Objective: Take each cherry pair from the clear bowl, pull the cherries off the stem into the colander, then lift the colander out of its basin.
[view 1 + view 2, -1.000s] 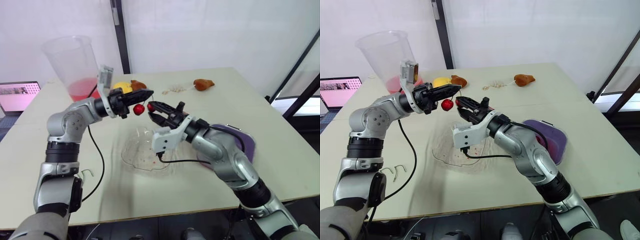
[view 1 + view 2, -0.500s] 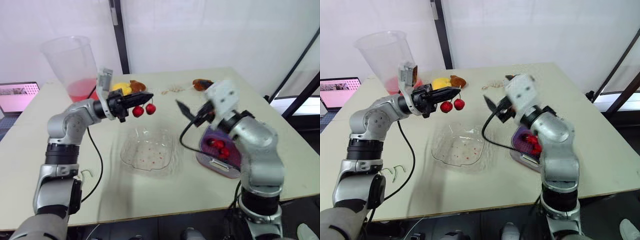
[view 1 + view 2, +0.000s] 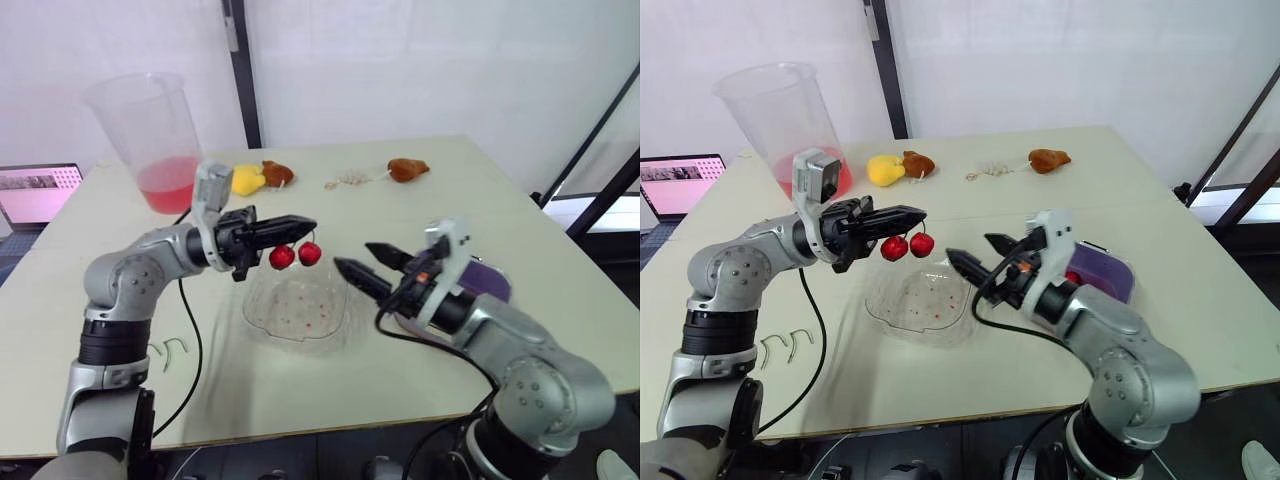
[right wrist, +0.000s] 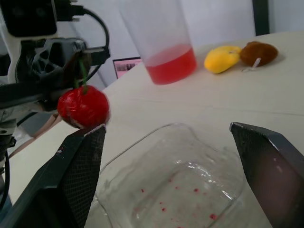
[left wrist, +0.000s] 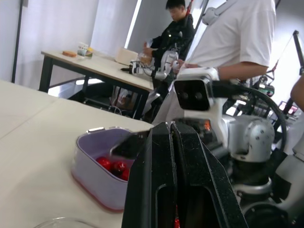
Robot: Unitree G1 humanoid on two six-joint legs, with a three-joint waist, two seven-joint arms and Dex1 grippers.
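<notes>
Cherry pair point(image 3: 295, 256) hangs over bowl point(image 3: 256, 311), stem clamped in left hand point(image 3: 303, 227); right hand point(image 3: 353, 256) apart, near. Likely next: pinch one cherry, pull.

Head stereo looks dn on table point(image 3: 480, 190); wrist cams face off across clear bowl point(image 4: 175, 166).

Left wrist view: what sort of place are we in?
Probably a robotics lab: a second work table carrying robot hardware, people standing by, and a laptop nearby.
</notes>
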